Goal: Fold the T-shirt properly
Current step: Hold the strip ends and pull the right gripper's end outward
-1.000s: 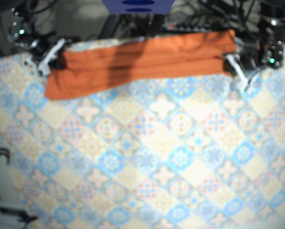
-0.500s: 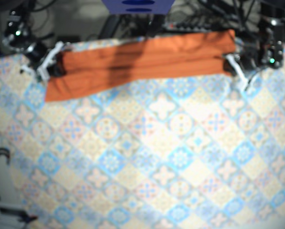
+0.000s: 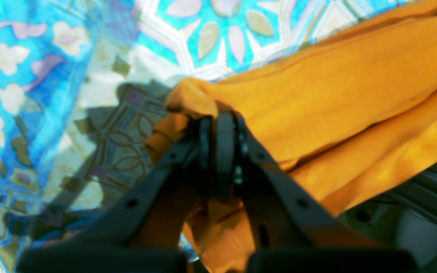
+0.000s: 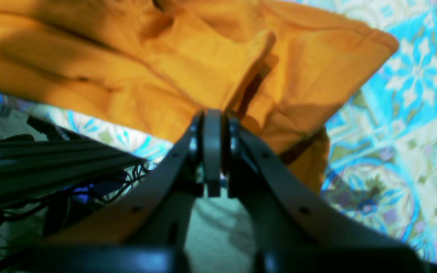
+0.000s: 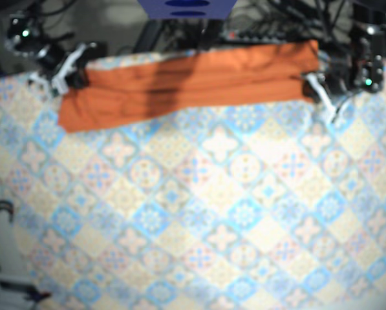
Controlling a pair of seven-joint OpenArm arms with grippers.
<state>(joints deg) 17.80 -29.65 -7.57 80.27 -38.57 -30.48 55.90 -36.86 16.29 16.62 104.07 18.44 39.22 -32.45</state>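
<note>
Two pairs of jaws are clamped on the orange T-shirt [image 5: 193, 81]: the left jaws pinch a bunched corner, the right jaws a raised fold. The shirt stretches between them, a long folded band on the desk [image 5: 212, 213].
</note>
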